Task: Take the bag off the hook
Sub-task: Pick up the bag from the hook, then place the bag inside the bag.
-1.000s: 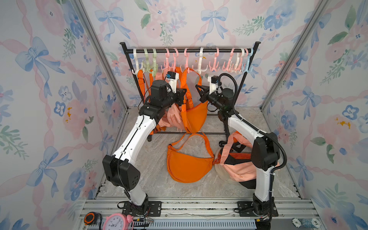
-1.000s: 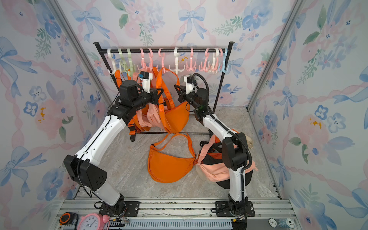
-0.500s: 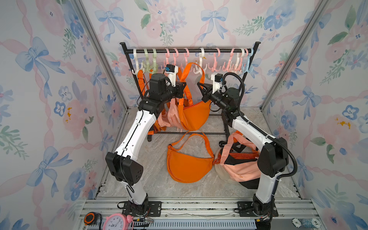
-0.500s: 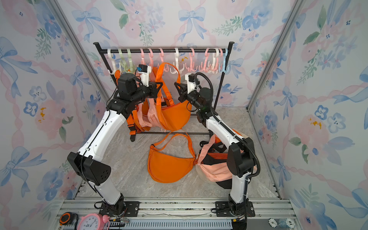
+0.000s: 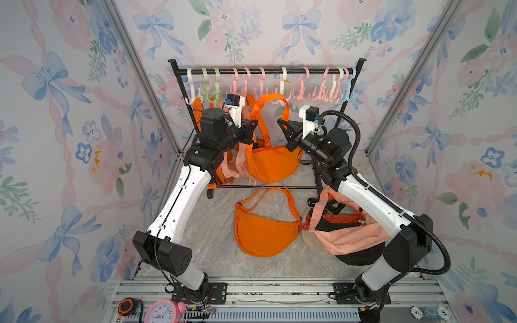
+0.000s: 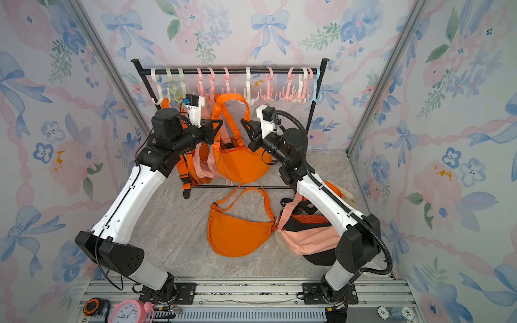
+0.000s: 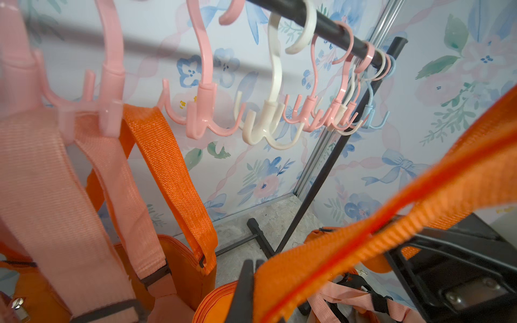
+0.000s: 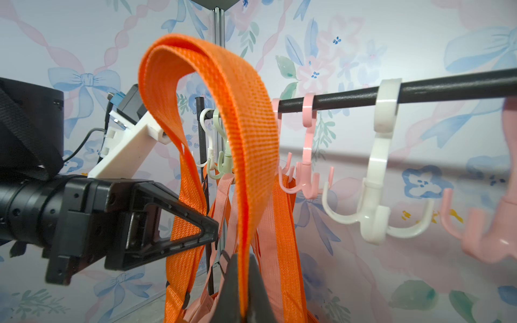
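We are pinching the orange bag (image 5: 271, 165) by its strap (image 5: 268, 96) from both sides, just in front of the rail (image 5: 268, 72). The left pincer (image 5: 253, 125) is pressed together on one leg of the strap and the right pincer (image 5: 279, 121) is pressed together on the other leg, both below the rail. In the right wrist view the strap (image 8: 223, 84) is arching up as a loop between the right pincer (image 8: 242, 268) and the left pincer (image 8: 208, 223), standing clear of the hooks and reaching about the rail's height. In the left wrist view the strap (image 7: 391, 212) is running blurred across the frame, so we are not reading its grip there. The bag's body is hanging below the two pincers, under the rail and off the desk (image 5: 212, 246).

The white hook (image 5: 283, 84) is hanging from the rail just behind the top of the loop in both top views. Pink bags (image 5: 235, 167) are hanging under the left part of the rail, beside the left arm. A second orange bag (image 5: 263, 232) is lying flat on the desk, well in front of the rail. A pink bag (image 5: 344, 237) is lying just beside it, under the right arm.
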`<state>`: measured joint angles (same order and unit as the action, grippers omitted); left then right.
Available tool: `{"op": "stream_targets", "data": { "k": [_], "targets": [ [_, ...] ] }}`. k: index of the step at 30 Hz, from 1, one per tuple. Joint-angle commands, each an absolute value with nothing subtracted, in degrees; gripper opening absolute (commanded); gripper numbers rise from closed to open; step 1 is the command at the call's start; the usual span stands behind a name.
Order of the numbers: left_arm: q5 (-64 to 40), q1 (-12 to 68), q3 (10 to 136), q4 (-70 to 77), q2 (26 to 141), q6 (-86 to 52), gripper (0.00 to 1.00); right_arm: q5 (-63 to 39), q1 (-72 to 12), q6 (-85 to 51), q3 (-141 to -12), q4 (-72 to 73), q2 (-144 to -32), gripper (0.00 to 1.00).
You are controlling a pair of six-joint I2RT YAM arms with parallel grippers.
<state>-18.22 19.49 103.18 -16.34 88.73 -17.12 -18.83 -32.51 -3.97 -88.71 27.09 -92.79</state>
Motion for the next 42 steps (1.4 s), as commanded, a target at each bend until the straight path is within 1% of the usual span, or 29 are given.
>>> {"op": "stream_targets", "data": {
  "k": [1, 7, 23, 36, 42],
  "targets": [
    [-17.76, 20.08, 99.43, -13.61, 84.96, -16.72, 0.00, -17.36, -34.27, -0.69, -86.83, 24.90, -89.48, 0.04],
    [-16.60, 21.40, 92.90, -12.17, 78.67, -16.88, 0.00, -15.52, -37.78, 1.16, -82.64, 22.80, -83.87, 0.04],
    [-12.02, 24.46, 72.77, -11.65, 59.22, -14.92, 0.00, -6.79, -52.43, 8.61, -69.76, 15.79, -69.66, 0.04],
    [-11.17, 24.87, 61.71, -13.52, 49.31, -16.69, 0.00, 3.77, -66.00, 12.73, -61.05, 9.82, -61.04, 0.04],
    [-10.57, 25.13, 59.53, -18.49, 45.34, -14.51, 0.00, 9.94, -71.34, 14.93, -58.07, 6.65, -58.18, 0.04]
  ]
}}
